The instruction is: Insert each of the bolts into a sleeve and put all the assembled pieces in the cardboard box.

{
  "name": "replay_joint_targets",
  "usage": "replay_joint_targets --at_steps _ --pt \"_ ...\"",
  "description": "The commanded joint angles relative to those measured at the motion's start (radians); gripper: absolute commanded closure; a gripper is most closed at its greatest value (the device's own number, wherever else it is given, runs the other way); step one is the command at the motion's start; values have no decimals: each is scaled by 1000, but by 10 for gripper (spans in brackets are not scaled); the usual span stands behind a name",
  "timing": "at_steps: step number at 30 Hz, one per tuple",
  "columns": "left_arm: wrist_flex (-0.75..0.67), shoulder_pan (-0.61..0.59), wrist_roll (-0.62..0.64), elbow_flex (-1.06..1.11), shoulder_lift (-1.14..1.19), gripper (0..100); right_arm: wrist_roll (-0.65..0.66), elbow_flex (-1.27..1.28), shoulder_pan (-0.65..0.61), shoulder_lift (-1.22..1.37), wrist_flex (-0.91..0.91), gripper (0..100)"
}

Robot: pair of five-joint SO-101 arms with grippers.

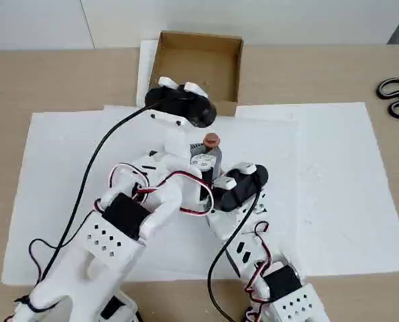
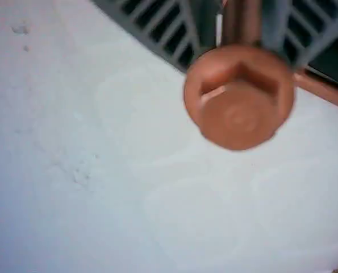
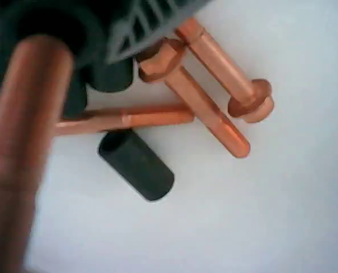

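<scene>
Copper-coloured bolts, four counted. The held bolt (image 2: 240,96) stands head-up over the middle of the white sheet (image 1: 333,201). The left pincer (image 2: 241,20) is clamped on its shaft just under the hexagonal head, with a ribbed grey finger (image 2: 157,28) on either side. Three loose bolts lie on the sheet near the right pincer (image 3: 61,31). The first loose bolt (image 3: 225,74) and second loose bolt (image 3: 203,108) lie touching side by side, heads at opposite ends. The third loose bolt (image 3: 129,118) lies with its tip against the second's shaft.

Black sleeves, two counted with certainty. The held sleeve (image 3: 41,28) sits around the held bolt's shaft, and the right pincer is closed on it. The loose sleeve (image 3: 136,165) lies on its side just beside the third loose bolt. A further dark cylinder (image 3: 109,74) is partly hidden by the pincer's finger; whether it is a sleeve cannot be told.

Cardboard box (image 1: 160,57), one, open-topped, at the far edge of the sheet. Its visible floor is bare cardboard, and its near wall is partly covered by the left arm's wrist.

Scissors (image 1: 397,97), one pair, on the wooden table (image 1: 51,74), well apart from the arms.
</scene>
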Motion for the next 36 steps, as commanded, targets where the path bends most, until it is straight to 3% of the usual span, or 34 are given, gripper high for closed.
replay_joint_targets --at_steps 1,36 --pt "3 21 2 -8 -35 994 -6 -9 4 -16 -1 995" --pt "64 32 3 48 -35 994 -6 -9 5 -16 -1 995"
